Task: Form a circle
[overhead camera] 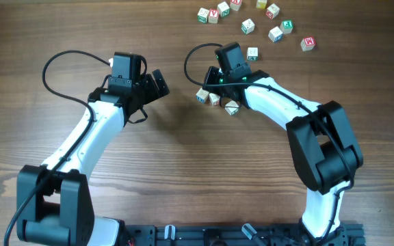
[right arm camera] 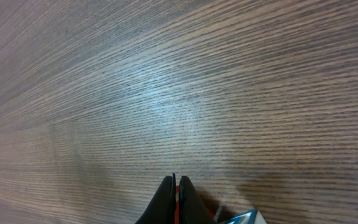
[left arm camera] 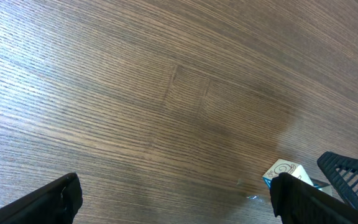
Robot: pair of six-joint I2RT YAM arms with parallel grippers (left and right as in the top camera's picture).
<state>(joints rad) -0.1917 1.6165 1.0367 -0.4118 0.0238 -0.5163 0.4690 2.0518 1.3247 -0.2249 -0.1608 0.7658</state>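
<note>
Right claw [right arm camera: 176,186] hangs shut tight over the wooden table [overhead camera: 183,157], with the circle [overhead camera: 215,100], a loose clump of three letter cubes, lying just beside its tips. The left claw [left arm camera: 176,190] stands spread wide and empty, with the clump off to its right. Loose letter cubes [overhead camera: 248,26] lie scattered well beyond the right claw.

Loose letter cubes [overhead camera: 247,26] lie scattered across the wooden table [overhead camera: 183,157].
</note>
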